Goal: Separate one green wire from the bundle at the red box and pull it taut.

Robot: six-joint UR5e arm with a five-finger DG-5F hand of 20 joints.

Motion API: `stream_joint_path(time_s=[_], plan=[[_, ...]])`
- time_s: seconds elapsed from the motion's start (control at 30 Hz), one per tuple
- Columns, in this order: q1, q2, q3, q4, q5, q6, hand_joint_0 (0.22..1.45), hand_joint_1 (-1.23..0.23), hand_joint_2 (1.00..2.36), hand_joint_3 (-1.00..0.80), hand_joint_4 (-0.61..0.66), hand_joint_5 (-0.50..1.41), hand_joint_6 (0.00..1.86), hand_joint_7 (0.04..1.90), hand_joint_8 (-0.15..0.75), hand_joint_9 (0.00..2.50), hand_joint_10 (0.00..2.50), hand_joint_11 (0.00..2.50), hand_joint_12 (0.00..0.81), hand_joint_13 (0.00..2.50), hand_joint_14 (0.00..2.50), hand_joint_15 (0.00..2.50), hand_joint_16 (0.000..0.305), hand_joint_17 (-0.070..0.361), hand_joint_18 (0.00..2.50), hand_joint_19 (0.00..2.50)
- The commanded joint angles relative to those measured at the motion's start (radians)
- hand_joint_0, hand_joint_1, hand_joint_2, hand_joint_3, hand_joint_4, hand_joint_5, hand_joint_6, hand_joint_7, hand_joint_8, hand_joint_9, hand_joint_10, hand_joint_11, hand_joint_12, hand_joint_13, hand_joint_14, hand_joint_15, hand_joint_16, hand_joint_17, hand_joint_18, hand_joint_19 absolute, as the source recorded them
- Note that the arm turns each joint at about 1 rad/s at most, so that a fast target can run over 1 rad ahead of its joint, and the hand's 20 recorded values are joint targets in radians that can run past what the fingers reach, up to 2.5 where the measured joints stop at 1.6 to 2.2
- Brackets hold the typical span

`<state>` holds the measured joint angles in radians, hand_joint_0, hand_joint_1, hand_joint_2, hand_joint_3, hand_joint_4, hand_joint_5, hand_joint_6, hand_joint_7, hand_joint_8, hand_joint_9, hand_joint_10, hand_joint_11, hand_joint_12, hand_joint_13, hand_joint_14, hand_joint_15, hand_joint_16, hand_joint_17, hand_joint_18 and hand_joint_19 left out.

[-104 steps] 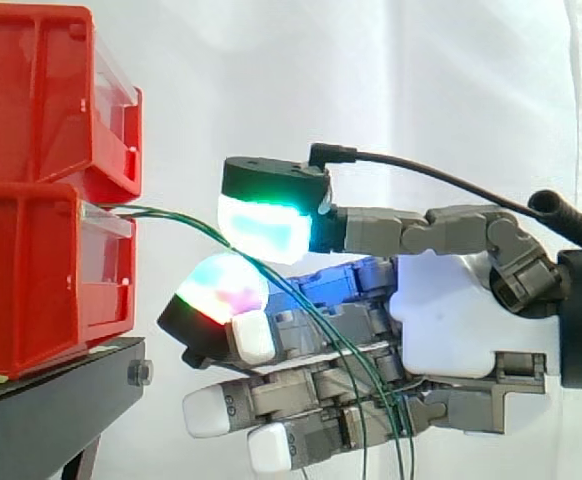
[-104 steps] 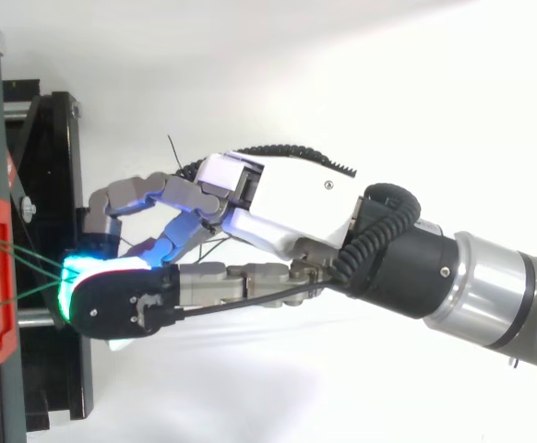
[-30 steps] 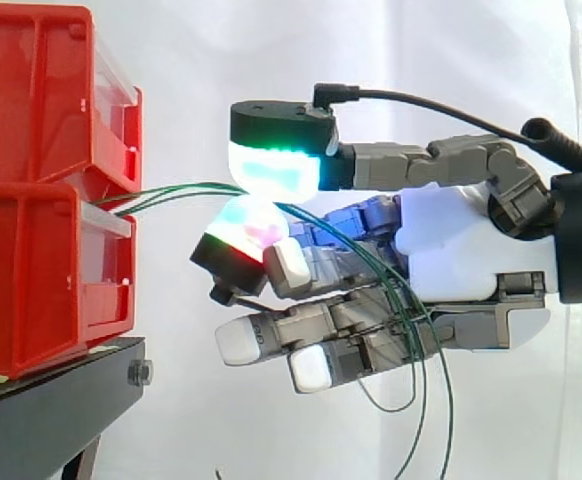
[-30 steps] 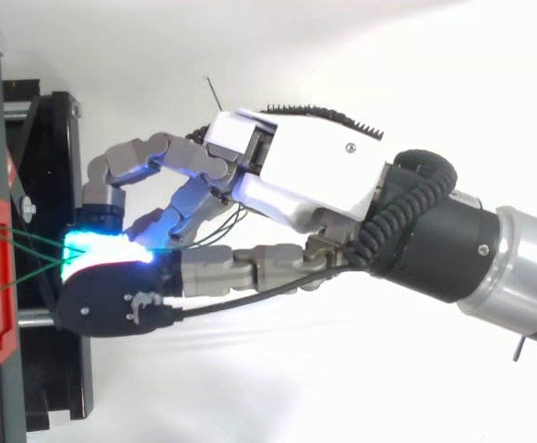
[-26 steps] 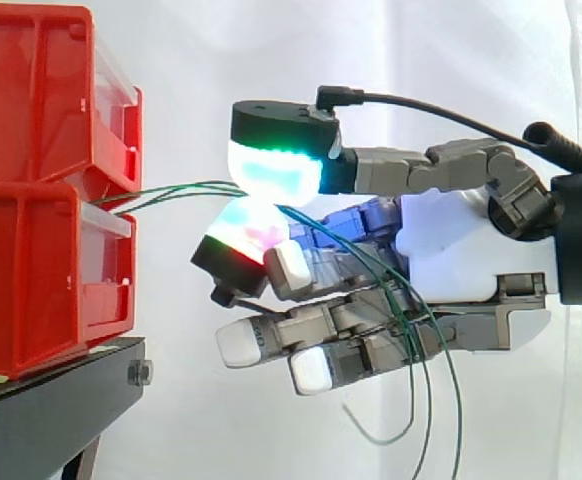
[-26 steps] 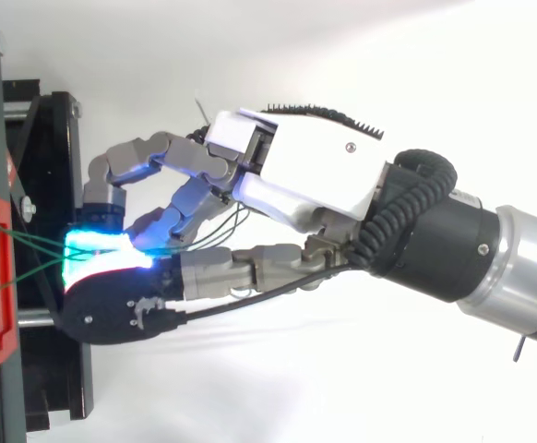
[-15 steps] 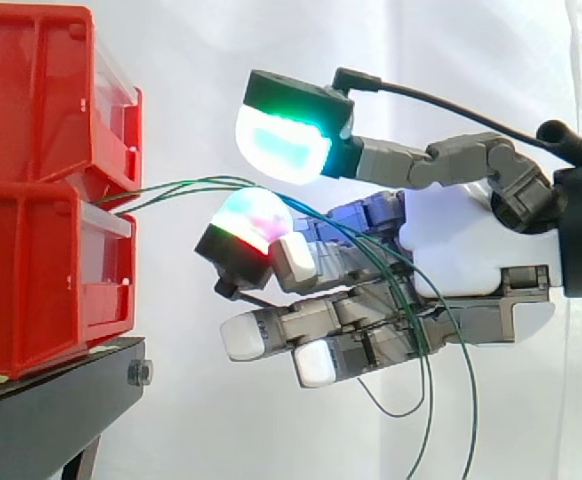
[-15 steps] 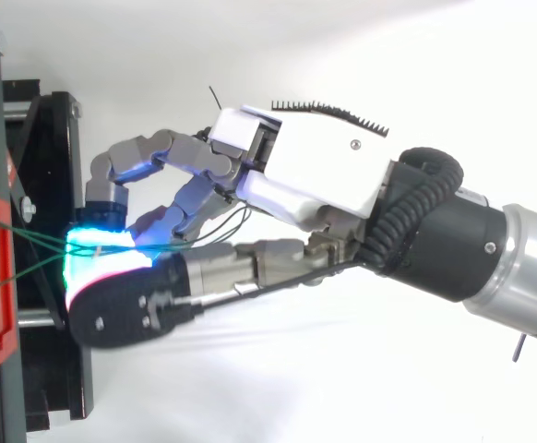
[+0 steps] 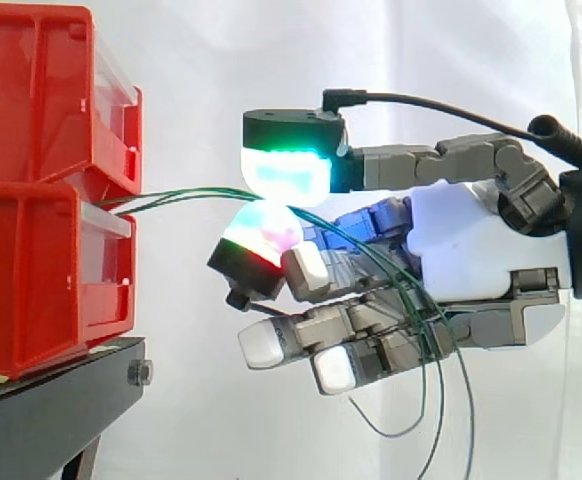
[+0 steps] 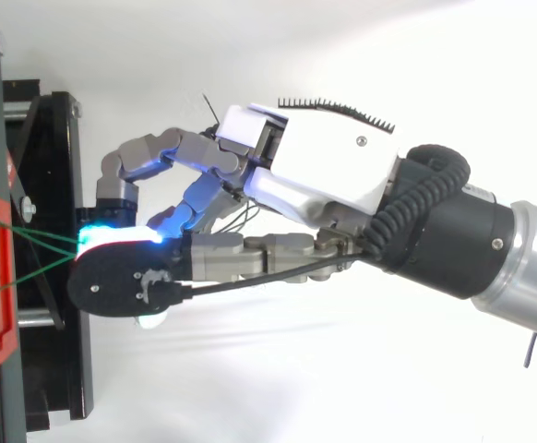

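Fingertips (image 9: 263, 232) of the hand (image 9: 471, 250) clamp the green wires (image 9: 186, 193), which stretch leftward, nearly level, to the red box (image 9: 31, 280).

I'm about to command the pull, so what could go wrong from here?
1. Several green wires from the red box run together between the hand's glowing pads, so the pull may drag the bundle, not one wire.
2. Their loose ends drape over the lower fingers and may snag.

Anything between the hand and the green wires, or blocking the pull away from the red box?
Nothing visible. The hand pinches the green wires beside the red box; the pull path looks open.
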<state>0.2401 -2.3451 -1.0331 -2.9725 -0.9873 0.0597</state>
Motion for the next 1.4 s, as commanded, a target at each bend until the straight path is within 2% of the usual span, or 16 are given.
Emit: stream_joint_path(time_s=[0.0,0.07,0.13,0.23,0.37,0.53,0.63,0.7,0.73,0.77,0.83,0.93,0.97,1.1,1.23,1.37], plan=[[-0.001,0.0,-0.001,0.0,0.001,0.0,0.59,-0.77,1.02,-0.08,0.13,-0.15,0.9,1.25,0.322,1.09,0.02,0.8,0.441,0.85,0.02,0.42,0.059,0.133,0.94,0.55],[-0.001,0.001,0.001,0.0,0.001,0.0,0.6,-0.79,1.02,-0.13,0.11,-0.16,0.9,1.25,0.308,1.07,0.02,0.82,0.422,0.83,0.02,0.42,0.056,0.125,0.9,0.56],[-0.001,0.001,-0.001,0.0,0.001,0.0,0.66,-0.83,1.01,-0.31,0.08,-0.16,0.9,1.24,0.292,1.05,0.02,0.82,0.409,0.81,0.02,0.41,0.054,0.122,0.87,0.54],[-0.001,0.001,0.001,0.0,-0.001,0.0,0.71,-0.84,1.0,-0.47,0.01,-0.17,0.9,1.24,0.272,1.02,0.02,0.81,0.398,0.78,0.02,0.4,0.053,0.119,0.84,0.5],[-0.002,0.006,0.001,0.0,-0.001,0.002,0.73,-0.84,1.0,-0.5,-0.01,-0.17,0.91,1.21,0.263,1.01,0.02,0.81,0.394,0.77,0.02,0.38,0.052,0.118,0.84,0.49],[-0.002,0.009,0.001,-0.01,-0.001,0.002,0.67,-0.82,1.0,-0.5,0.09,-0.17,0.9,1.2,0.269,1.02,0.03,0.82,0.392,0.77,0.02,0.39,0.052,0.117,0.82,0.51],[-0.004,0.012,0.001,-0.013,-0.001,0.002,0.51,-0.6,1.0,-0.5,0.14,-0.16,0.89,1.19,0.307,1.08,0.02,0.8,0.432,0.8,0.02,0.4,0.058,0.13,0.87,0.55],[-0.004,0.012,0.001,-0.016,-0.001,0.002,0.5,-0.5,1.0,-0.5,0.15,-0.15,0.89,1.21,0.311,1.1,0.02,0.79,0.443,0.82,0.01,0.4,0.059,0.134,0.89,0.56],[-0.004,0.012,0.001,-0.019,-0.001,0.002,0.53,-0.4,1.0,-0.5,0.14,-0.15,0.88,1.23,0.306,1.12,0.03,0.8,0.435,0.83,0.02,0.42,0.058,0.129,0.89,0.59],[-0.004,0.012,0.001,-0.02,-0.001,0.002,0.55,-0.38,1.0,-0.5,0.14,-0.14,0.88,1.24,0.297,1.12,0.02,0.79,0.43,0.83,0.02,0.42,0.056,0.127,0.88,0.6],[-0.004,0.012,0.001,-0.025,-0.001,0.002,0.59,-0.43,1.01,-0.37,0.13,-0.14,0.88,1.27,0.298,1.14,0.02,0.81,0.426,0.84,0.02,0.43,0.055,0.124,0.89,0.61],[-0.005,0.012,0.001,-0.025,-0.001,0.002,0.58,-0.49,1.02,-0.26,0.14,-0.14,0.88,1.27,0.306,1.14,0.02,0.81,0.433,0.85,0.02,0.42,0.056,0.125,0.9,0.6],[-0.004,0.012,0.001,-0.025,-0.001,0.002,0.57,-0.59,1.02,-0.19,0.16,-0.14,0.88,1.28,0.323,1.15,0.02,0.8,0.454,0.86,0.02,0.42,0.06,0.135,0.94,0.58],[-0.005,0.012,0.001,-0.025,-0.001,0.002,0.58,-0.74,1.02,-0.09,0.14,-0.16,0.9,1.28,0.323,1.1,0.02,0.83,0.442,0.84,0.02,0.43,0.06,0.136,0.94,0.57],[-0.007,0.012,0.001,-0.028,-0.002,0.002,0.6,-0.78,1.02,-0.14,0.13,-0.16,0.9,1.25,0.3,1.08,0.02,0.84,0.422,0.82,0.02,0.42,0.056,0.127,0.89,0.57],[-0.007,0.012,0.001,-0.034,-0.001,0.002,0.64,-0.8,1.01,-0.37,0.13,-0.17,0.9,1.22,0.28,1.07,0.02,0.85,0.406,0.8,0.02,0.42,0.054,0.121,0.86,0.56]])
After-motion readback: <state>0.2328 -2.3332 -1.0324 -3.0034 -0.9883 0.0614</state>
